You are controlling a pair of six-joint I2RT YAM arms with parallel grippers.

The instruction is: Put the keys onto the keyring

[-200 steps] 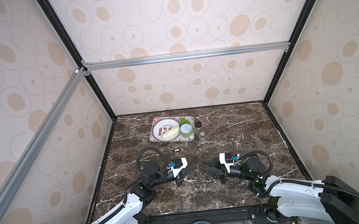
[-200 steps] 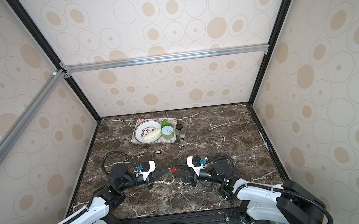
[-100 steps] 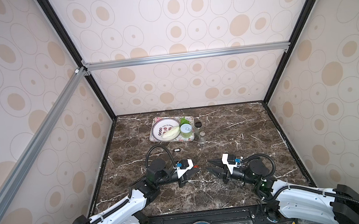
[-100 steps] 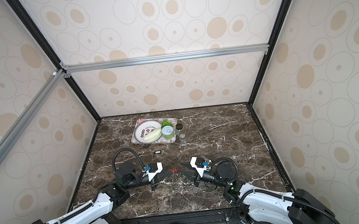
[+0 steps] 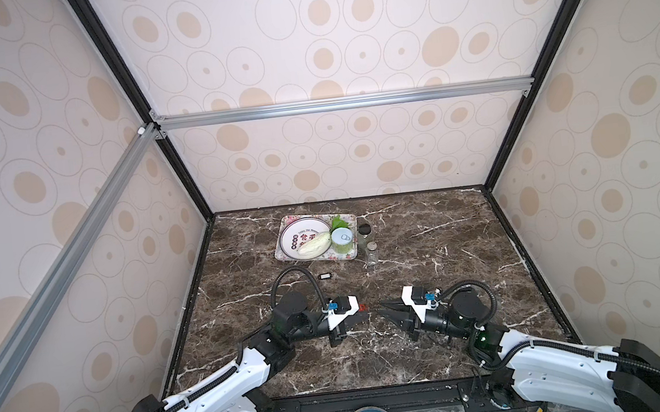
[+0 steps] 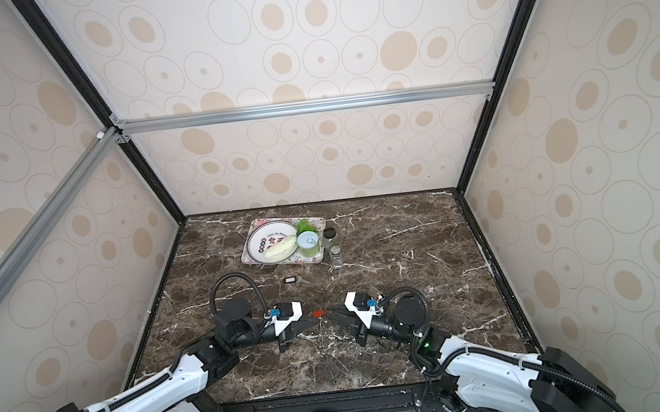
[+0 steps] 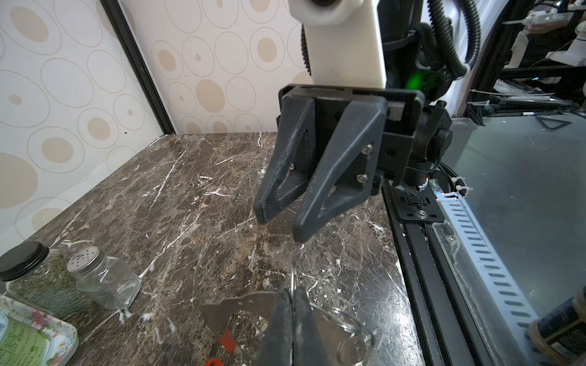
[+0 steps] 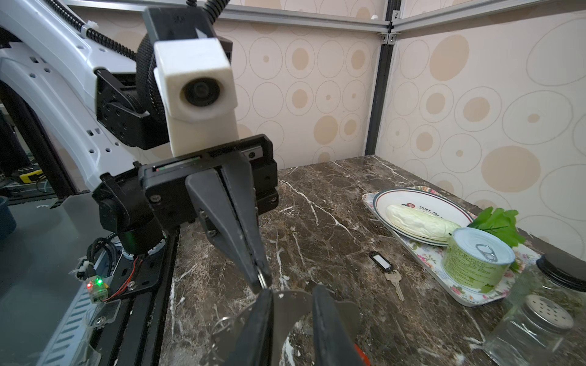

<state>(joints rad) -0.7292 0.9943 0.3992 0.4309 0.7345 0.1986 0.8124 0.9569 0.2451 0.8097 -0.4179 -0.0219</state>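
Now we see the left gripper point(image 8: 260, 280) clamped on the keyring point(image 8: 291, 300) at near centre; the right gripper point(image 7: 282, 226) faces it, jaws slightly apart, empty. The black key point(image 8: 380, 260) lies farther back, the red key point(image 6: 319, 312) beside the keyring.

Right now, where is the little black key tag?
In both top views the black key tag lies on the marble table, just in front of the flowered tray, beyond the left tool.
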